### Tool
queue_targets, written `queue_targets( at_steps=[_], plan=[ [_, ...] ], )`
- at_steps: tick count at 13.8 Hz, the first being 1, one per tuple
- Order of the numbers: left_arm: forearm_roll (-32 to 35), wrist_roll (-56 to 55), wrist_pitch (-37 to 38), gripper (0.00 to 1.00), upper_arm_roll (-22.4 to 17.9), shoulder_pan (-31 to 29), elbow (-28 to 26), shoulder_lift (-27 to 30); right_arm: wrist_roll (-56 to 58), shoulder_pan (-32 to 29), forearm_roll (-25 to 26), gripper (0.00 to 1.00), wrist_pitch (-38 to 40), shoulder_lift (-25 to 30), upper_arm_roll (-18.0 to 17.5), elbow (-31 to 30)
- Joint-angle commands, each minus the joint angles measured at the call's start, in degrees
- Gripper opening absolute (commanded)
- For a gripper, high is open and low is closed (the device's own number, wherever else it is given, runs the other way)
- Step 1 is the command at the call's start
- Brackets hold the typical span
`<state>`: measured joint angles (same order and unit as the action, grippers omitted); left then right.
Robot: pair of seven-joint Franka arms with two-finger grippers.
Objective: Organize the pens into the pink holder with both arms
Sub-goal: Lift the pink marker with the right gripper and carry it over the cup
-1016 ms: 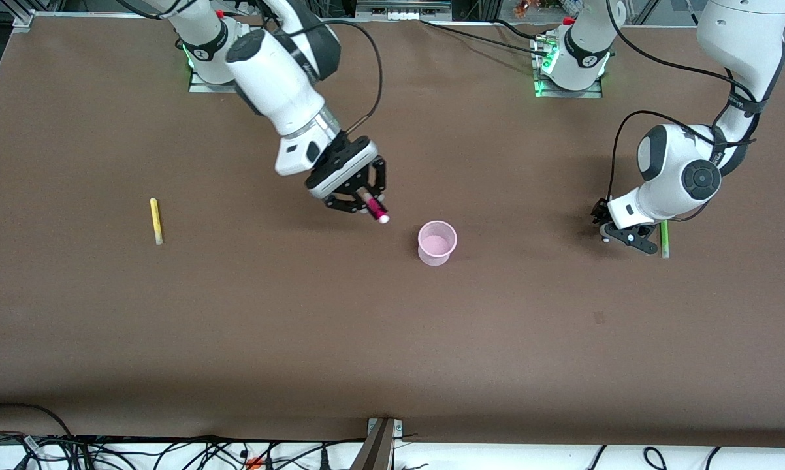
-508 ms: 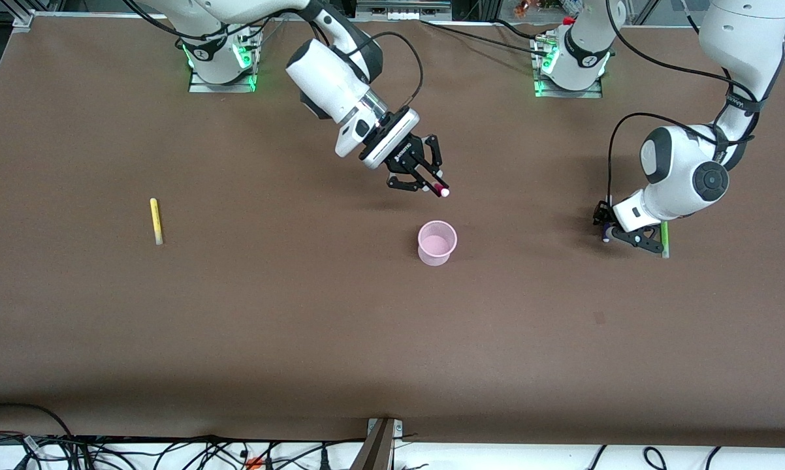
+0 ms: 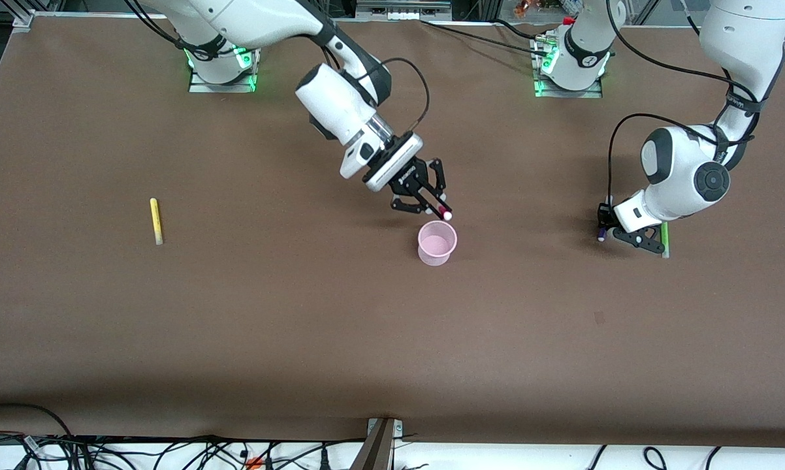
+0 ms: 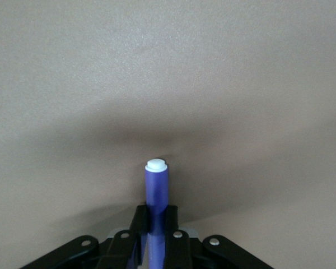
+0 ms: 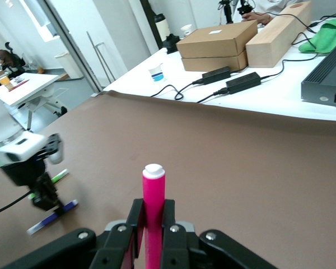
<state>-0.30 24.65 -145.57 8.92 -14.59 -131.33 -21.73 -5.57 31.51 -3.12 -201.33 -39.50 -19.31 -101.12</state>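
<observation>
My right gripper (image 3: 433,207) is shut on the magenta pen (image 3: 442,211), and in the right wrist view the pen (image 5: 153,193) stands between the fingers of the right gripper (image 5: 153,217). Its pale tip hangs just over the rim of the pink holder (image 3: 437,243), which stands upright mid-table. My left gripper (image 3: 607,226) is low at the table toward the left arm's end, shut on the dark purple pen (image 3: 601,235). In the left wrist view, the left gripper (image 4: 155,219) clamps the purple pen (image 4: 155,188). The green pen (image 3: 664,240) lies beside it. The yellow pen (image 3: 155,220) lies toward the right arm's end.
Brown table surface spreads around the holder. Cables and a bracket (image 3: 379,444) run along the table edge nearest the front camera. The right wrist view shows the left gripper (image 5: 43,197) farther off, with boxes (image 5: 215,45) on another table.
The right gripper carried the magenta pen across and then down to just over the holder's rim. The left gripper's fingers closed onto the purple pen.
</observation>
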Motion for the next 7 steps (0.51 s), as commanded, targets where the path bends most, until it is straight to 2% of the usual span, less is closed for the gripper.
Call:
queue_targets(
  at_steps=[1, 4, 7],
  plan=[
    [-1.5, 2.1, 0.2, 0.01, 0.6, -0.4, 0.3, 0.2, 1.0, 4.1, -0.7, 0.00, -0.7, -6.0, 4.6, 6.7],
    [-1.5, 10.6, 3.1, 0.00, 0.8, -0.4, 2.0, 1.9, 1.2, 4.2, -0.2, 0.00, -0.6, -7.6, 6.0, 7.3],
    [-2.0, 12.7, 15.0, 0.00, 3.1, -0.3, 11.8, 1.7, 1.2, 4.4, -0.1, 0.00, -0.7, -9.5, 6.5, 9.2]
  ],
)
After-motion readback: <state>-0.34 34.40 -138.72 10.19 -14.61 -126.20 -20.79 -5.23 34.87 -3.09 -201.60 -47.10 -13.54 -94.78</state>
